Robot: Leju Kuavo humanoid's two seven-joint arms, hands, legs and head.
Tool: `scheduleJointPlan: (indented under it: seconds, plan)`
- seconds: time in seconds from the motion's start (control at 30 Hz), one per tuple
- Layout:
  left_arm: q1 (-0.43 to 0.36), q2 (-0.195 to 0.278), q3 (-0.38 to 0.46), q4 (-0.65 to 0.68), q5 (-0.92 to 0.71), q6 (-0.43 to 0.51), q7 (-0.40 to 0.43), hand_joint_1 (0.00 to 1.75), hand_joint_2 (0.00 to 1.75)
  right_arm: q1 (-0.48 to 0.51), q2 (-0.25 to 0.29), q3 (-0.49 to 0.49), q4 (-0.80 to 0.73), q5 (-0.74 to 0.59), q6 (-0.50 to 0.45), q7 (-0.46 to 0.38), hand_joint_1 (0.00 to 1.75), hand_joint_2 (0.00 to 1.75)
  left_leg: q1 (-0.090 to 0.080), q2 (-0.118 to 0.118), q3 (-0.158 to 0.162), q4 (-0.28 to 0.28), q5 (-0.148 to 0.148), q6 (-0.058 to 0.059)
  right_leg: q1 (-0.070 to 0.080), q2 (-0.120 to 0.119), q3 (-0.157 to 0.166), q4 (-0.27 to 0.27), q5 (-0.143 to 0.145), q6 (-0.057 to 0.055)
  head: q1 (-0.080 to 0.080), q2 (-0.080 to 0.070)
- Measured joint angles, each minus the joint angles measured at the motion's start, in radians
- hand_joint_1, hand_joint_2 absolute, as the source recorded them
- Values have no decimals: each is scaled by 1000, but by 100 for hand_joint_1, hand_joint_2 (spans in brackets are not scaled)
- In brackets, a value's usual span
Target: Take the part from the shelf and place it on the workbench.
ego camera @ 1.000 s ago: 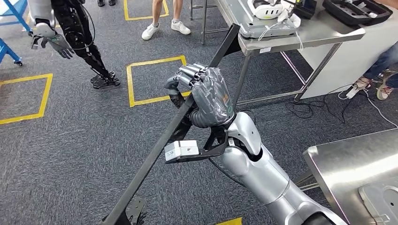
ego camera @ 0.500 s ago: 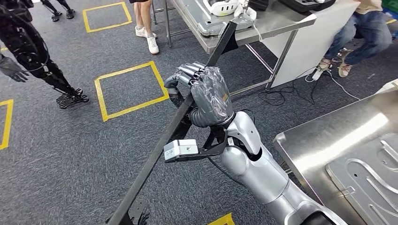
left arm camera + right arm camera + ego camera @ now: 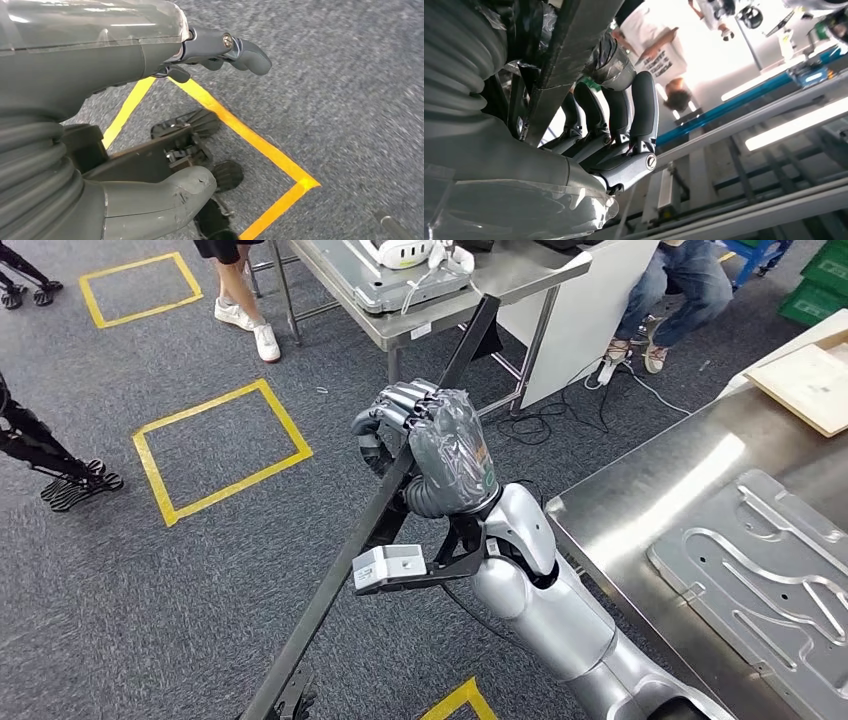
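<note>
The part is a long black metal bar (image 3: 308, 625) that runs slantwise from low in the head view up toward the back table. My right hand (image 3: 440, 445) grips it about the middle, arm raised in front of me. In the right wrist view the dark fingers (image 3: 624, 115) wrap round the bar (image 3: 569, 55). The steel workbench (image 3: 640, 500) lies to the right of the hand, with its near corner close to my forearm. My left hand (image 3: 125, 50) hangs over the carpet, fingers apart and holding nothing.
A grey pressed panel (image 3: 770, 560) lies on the workbench, and a wooden board (image 3: 810, 375) sits at its far end. A second steel table (image 3: 470, 280) stands behind the bar's top end. A person's legs (image 3: 240, 300) and a seated person (image 3: 680, 280) are nearby. Yellow tape squares (image 3: 220, 445) mark the carpet.
The camera has turned: the whole floor scene has slid left and the workbench has come far into the picture on the right. My right hand keeps its grip on the bar.
</note>
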Motion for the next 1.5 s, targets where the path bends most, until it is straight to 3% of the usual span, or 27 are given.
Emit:
scheduleJointPlan:
  seconds: [0.07, 0.13, 0.2, 0.27, 0.33, 0.37, 0.4, 0.43, 0.5, 0.57, 0.63, 0.67, 0.73, 0.8, 0.87, 0.9, 0.93, 1.0, 1.07, 1.13, 1.2, 1.23, 1.3, 1.37, 1.4, 1.43, 1.5]
  plan:
    - [-2, 0, 0, 0, -1, -1, 0, 0, 175, 0, 1, 0, 0, -1, 2, -1, 175, 175, -5, 17, 7, 0, -7, -11, 10, -13, 21, -45, 3, -11, 0, 0]
    - [-4, 0, 0, 0, -1, -1, -1, 0, 175, 0, 2, 1, -1, -2, 3, -1, 175, 175, -4, 30, 13, 0, -14, -22, 10, 11, 22, -48, 5, -22, 0, 0]
    - [-7, 0, 0, 0, 0, -2, -2, 0, 175, -1, 2, 1, -2, -2, 4, -2, 175, 175, 1, -1, 5, 33, -41, -32, 5, 31, 28, -55, 8, -35, 0, 0]
    - [-7, 1, 0, 0, 3, -4, -4, 0, 175, -3, 4, 1, -3, -2, 4, -3, 175, 175, 5, -48, -42, 140, -99, -36, 2, 50, 31, -57, 9, -46, -1, 0]
    - [-3, 2, 0, 0, 6, -5, -6, 0, 175, 0, 5, 2, -3, -3, 4, -3, 175, 175, 5, -64, -107, 265, -142, -38, 4, 74, 31, -54, 8, -50, -2, 0]
    - [0, 2, 0, 0, 6, -4, -7, 0, 175, 2, 5, 2, -3, -3, 4, -3, 175, 175, 4, -66, -123, 288, -137, -38, 5, 88, 30, -52, 7, -50, -2, 0]
    - [1, 3, 0, 0, 6, -4, -8, 0, 175, 3, 5, 2, -3, -3, 4, -3, 175, 175, 5, -68, -120, 270, -112, -36, 5, 103, 30, -49, 6, -50, -2, 0]
    - [1, 3, 0, 0, 7, -4, -10, 0, 175, 3, 4, 2, -3, -3, 4, -3, 175, 175, 5, -74, -100, 217, -73, -34, 5, 117, 31, -45, 5, -49, -2, 0]
    - [1, 4, 0, 0, 8, -3, -12, 0, 175, 2, 4, 2, -3, -3, 4, -3, 175, 175, 9, -120, -47, 88, -14, -29, 4, 143, 26, -34, 1, -42, -1, 0]
    - [1, 5, 1, 0, 9, -2, -13, 0, 175, 2, 3, 1, -5, -3, 6, -3, 175, 175, 9, -158, -24, 32, -2, -25, 0, 165, 15, -29, 1, -29, -1, 0]
    - [1, 6, 1, 0, 9, 0, -14, 0, 175, 2, 1, -1, -8, -3, 7, -4, 175, 175, 8, -145, -22, 26, 1, -18, -4, 188, 9, -33, 7, -14, -1, 0]
    - [0, 5, 1, 0, 9, 0, -14, 0, 175, 2, 0, -2, -9, -3, 7, -4, 175, 175, 9, -133, -20, 21, 5, -12, -3, 181, 7, -31, 6, -8, -1, 0]
    - [-3, 4, 1, 0, 9, 1, -15, 0, 175, -1, -2, -4, -13, -3, 6, -4, 175, 175, 13, -106, -15, 9, 11, 1, 1, 129, -17, 18, -25, 1, 3, 0]
    - [-1, 4, 1, 0, 9, 2, -16, 0, 175, -3, -3, -4, -16, -3, 6, -4, 175, 175, 8, -77, -13, 6, 12, 8, 0, 71, -74, 135, -86, 8, 8, 0]
    - [3, 5, 1, 0, 11, 1, -16, 0, 175, -3, -6, -4, -17, -3, 6, -4, 175, 175, 5, -48, -14, 7, 9, 9, -4, 56, -119, 224, -112, 13, 8, 0]
    - [3, 6, 1, 0, 12, -1, -16, 0, 175, -2, -7, -5, -17, -3, 6, -3, 175, 175, 4, -35, -13, 7, 8, 9, -4, 53, -118, 221, -100, 13, 8, 0]
    - [3, 5, 1, 0, 13, -2, -16, 0, 175, -2, -9, -5, -17, -2, 6, -3, 175, 175, 4, -22, -11, 7, 6, 8, -4, 47, -94, 178, -70, 12, 8, 0]
    - [1, 5, 1, 0, 14, -6, -16, 0, 175, -5, -11, -8, -18, -2, 6, -3, 175, 175, 1, -2, -4, 7, 0, 3, 4, 12, -17, 38, -12, 2, 8, 0]
    - [0, 5, 1, 0, 15, -8, -17, 0, 175, -8, -12, -12, -20, -1, 6, -2, 175, 175, -3, 16, 3, 6, -5, -6, 15, -12, 25, -43, 7, -12, 7, 0]
    - [-1, 4, 1, 0, 16, -9, -18, 0, 175, -9, -15, -16, -20, 0, 6, 0, 175, 175, -5, 34, 10, 3, -9, -16, 19, 4, 25, -50, 5, -23, 7, 0]
    - [-3, 3, 2, 0, 18, -8, -18, 0, 175, -10, -19, -23, -20, 1, 6, 3, 175, 175, -3, 15, 10, 18, -26, -26, 11, 25, 31, -59, 9, -34, 7, 0]
    - [-4, 3, 2, 0, 19, -7, -18, 0, 175, -12, -20, -26, -20, 1, 6, 4, 175, 175, -2, -9, -2, 49, -46, -30, 7, 34, 35, -65, 12, -40, 7, 0]
    - [-2, 3, 2, 0, 21, -6, -18, 0, 175, -13, -21, -29, -19, 2, 6, 6, 175, 175, 2, -55, -56, 171, -109, -34, 2, 54, 38, -67, 13, -48, 6, 0]
    - [3, 3, 2, 0, 23, -4, -16, 0, 175, -12, -22, -30, -16, 2, 7, 6, 175, 175, 2, -65, -113, 280, -143, -39, 2, 81, 37, -64, 12, -49, 5, 0]
    - [5, 4, 2, 0, 22, -2, -15, 0, 175, -11, -23, -30, -15, 3, 7, 6, 175, 175, 3, -65, -121, 287, -130, -40, 2, 95, 37, -61, 11, -49, 5, 0]
    - [5, 4, 2, 0, 20, 3, -13, 0, 175, -11, -24, -31, -14, 4, 7, 6, 175, 175, 4, -67, -111, 255, -99, -40, 1, 110, 37, -57, 8, -47, 5, 0]
    - [3, 4, 2, 0, 13, 18, -4, 0, 175, -11, -24, -33, -13, 8, 7, 6, 175, 175, 9, -98, -60, 129, -26, -39, -1, 137, 35, -45, 1, -38, 5, 0]
